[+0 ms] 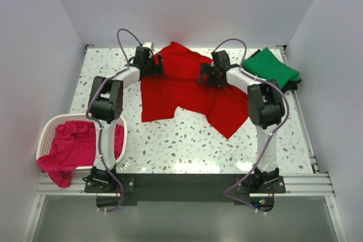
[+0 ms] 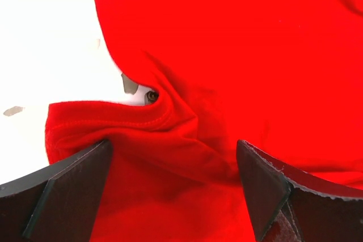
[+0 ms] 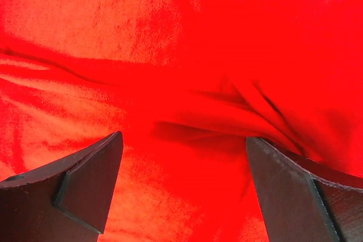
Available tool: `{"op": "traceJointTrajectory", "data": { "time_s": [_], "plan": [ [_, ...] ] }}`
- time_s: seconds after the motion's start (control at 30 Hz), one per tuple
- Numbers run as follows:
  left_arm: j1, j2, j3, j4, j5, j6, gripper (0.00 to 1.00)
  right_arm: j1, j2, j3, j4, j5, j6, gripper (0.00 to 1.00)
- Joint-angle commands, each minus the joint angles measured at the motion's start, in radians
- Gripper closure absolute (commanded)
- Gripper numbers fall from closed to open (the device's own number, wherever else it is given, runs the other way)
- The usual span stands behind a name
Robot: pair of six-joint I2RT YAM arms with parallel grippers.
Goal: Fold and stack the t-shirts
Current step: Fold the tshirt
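Left wrist: red t-shirt (image 2: 244, 55) hem edge

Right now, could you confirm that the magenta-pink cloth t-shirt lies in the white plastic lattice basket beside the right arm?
Not quite: the top external view shows the white plastic lattice basket holding the magenta-pink cloth t-shirt beside the left arm, not the right.

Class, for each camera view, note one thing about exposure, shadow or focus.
Top external: soft, even light, sharp throughout, with the table brightest along its near edge. Left wrist: the table burns out to plain white beside the red t-shirt. Right wrist: red fills the frame, oversaturated; only dark creases show folds.
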Motion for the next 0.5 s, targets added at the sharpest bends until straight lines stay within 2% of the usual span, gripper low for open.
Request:
{"op": "traceJointTrajectory", "data": {
  "time_s": [0.0,0.07,0.1,0.2,0.47],
  "plan": [
    [-0.007,-0.099,-0.017,-0.005,-0.018,0.014,0.04,0.000,0.005,0.018,-0.042,-0.051,-0.015,0.07],
    [-0.025,-0.157,-0.068,0.009,-0.105,0.015,0.04,0.000,-0.011,0.003,-0.035,-0.060,-0.016,0.07],
    [-0.041,-0.220,-0.159,0.016,-0.154,0.014,0.04,0.000,-0.029,-0.009,-0.025,-0.077,-0.016,0.07],
    [-0.073,-0.355,-0.309,0.035,-0.246,0.006,0.04,-0.002,-0.058,-0.037,-0.019,-0.087,-0.024,0.07],
    [-0.179,-0.707,-0.686,0.045,-0.435,-0.069,0.10,-0.002,-0.149,-0.123,0.015,-0.130,-0.033,0.07]
  ]
}}
